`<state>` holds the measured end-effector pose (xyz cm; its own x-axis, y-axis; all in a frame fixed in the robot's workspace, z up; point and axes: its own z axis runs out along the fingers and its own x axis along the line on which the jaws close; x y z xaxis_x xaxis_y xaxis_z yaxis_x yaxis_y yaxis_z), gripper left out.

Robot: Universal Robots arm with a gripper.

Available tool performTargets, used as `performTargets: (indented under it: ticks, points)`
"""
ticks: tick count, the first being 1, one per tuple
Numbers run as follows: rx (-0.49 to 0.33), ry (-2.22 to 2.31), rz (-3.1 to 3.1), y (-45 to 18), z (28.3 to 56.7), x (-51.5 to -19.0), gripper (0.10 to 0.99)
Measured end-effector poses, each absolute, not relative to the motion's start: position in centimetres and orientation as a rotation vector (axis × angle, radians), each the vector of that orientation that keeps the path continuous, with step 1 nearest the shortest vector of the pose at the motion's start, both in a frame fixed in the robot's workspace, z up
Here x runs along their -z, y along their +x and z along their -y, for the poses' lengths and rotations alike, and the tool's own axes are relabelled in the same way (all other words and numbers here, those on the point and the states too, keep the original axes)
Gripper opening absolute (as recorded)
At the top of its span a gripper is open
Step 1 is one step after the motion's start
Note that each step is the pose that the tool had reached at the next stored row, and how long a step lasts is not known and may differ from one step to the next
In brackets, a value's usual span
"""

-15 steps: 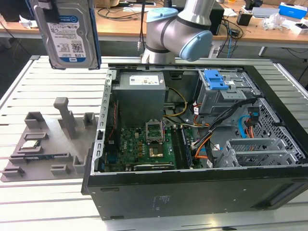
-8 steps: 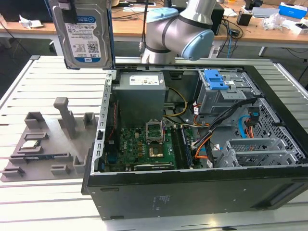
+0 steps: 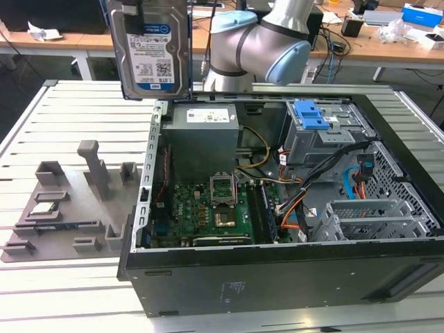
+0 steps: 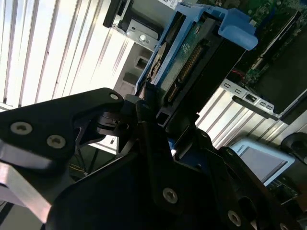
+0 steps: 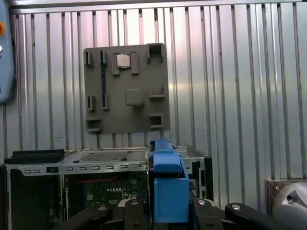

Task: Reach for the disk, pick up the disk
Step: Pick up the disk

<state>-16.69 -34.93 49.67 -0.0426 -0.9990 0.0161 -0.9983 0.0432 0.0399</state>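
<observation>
Black gripper (image 4: 152, 103) links sit closest to the lens in the second wrist view. Its fingers are drawn in tight on one end of the disk (image 4: 192, 57), a flat rectangular silver metal hard drive with blue plastic side rails. So you already have it: the claw is clamped on the drive, not merely near it.

In the exterior view the disk (image 3: 156, 52) hangs upright in the air with its white-and-blue label facing the camera. It is above the far left corner of the open dark grey computer case (image 3: 277, 277) and apart from the slatted metal table (image 3: 69, 118). How much gap lies under its lower edge you cannot tell from there.

To do this lift well, treat the hold as a one-ended grip. The long body hangs below the fingers, so any jerk will likely swing it. Move slowly and straight, and watch the lower edge against the case rim. The rails are plastic and may flex, so trust the clamp on the metal. Steer away from the blue plastic latch (image 3: 310, 114) of the grey drive cage.

In the first wrist view the disk's blue rail (image 5: 170, 187) stands between the fingers. The grey plastic fixture plate (image 5: 125, 105) lies beyond on the table.
</observation>
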Motion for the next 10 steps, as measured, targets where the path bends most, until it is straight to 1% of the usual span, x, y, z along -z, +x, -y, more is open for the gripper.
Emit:
performTargets:
  ticks: [6,10]
  points:
    - [0.028,2.146,2.240,-14.3,34.9,-49.7,0.365]
    - [0.028,2.146,2.240,-11.2,34.9,-49.7,0.365]
